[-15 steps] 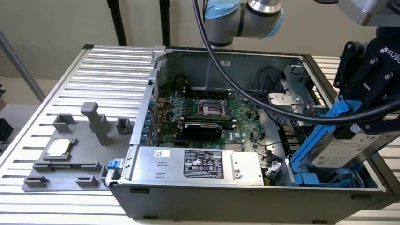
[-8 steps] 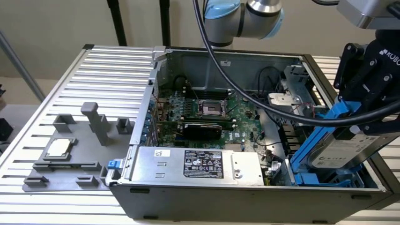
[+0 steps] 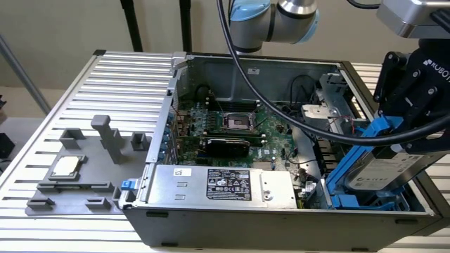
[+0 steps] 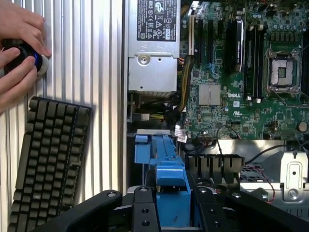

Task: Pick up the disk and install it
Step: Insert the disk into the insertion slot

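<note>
The disk (image 3: 383, 171), pinched in the gripper (image 3: 411, 134), is held tilted over the drive bay (image 3: 349, 200) at four o'clock of the open computer case (image 3: 281, 221) in the exterior view, where its blue rails (image 3: 372, 132) are best squared to the bay before being eased down.

blue-railed silver disk (image 3: 383, 173), green motherboard (image 3: 274, 138)

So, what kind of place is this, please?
Probably a robotics lab bench for computer assembly: the arm's tool holds the disk at an open computer case on a slatted metal table, and a person's hand grips a knob beside a keyboard.
</note>
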Controlling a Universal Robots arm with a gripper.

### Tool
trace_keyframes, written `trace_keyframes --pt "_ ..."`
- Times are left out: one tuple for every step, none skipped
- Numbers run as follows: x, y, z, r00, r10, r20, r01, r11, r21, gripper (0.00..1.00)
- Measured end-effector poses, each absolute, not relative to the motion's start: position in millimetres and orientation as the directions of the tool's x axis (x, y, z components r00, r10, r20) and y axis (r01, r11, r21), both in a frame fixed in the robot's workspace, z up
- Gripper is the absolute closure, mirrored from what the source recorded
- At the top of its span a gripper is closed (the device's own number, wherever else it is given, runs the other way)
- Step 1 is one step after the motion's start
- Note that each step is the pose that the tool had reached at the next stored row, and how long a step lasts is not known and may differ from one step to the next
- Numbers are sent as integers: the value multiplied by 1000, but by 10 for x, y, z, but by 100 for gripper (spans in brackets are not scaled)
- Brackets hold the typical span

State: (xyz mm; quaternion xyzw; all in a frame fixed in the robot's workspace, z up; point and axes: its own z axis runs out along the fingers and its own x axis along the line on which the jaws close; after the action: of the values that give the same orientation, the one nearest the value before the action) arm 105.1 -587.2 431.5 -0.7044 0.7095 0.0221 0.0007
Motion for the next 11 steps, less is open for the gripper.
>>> trace_keyframes --pt "1052 -5869 4312 -8 -999 -32 -1000 7 31 67" --pt "1054 -5867 4308 -8 -999 -32 -999 7 31 67" --pt "1056 -5865 4305 -8 -999 -32 -999 7 32 67" --pt "1057 -5861 4302 -8 -999 -32 -999 7 32 67" --pt "1059 -5857 4298 -8 -999 -32 -999 7 32 67" --pt "1061 -5853 4294 -8 -999 -33 -999 7 32 67" --pt "1063 -5849 4290 -8 -999 -33 -999 7 33 67" --pt "1066 -5845 4286 -8 -999 -33 -999 7 33 67" --pt "1067 -5842 4280 -8 -999 -33 -999 7 33 67" --pt "1069 -5840 4273 -8 -999 -33 -999 7 33 67" --pt "1070 -5839 4265 -8 -999 -33 -999 7 34 67"
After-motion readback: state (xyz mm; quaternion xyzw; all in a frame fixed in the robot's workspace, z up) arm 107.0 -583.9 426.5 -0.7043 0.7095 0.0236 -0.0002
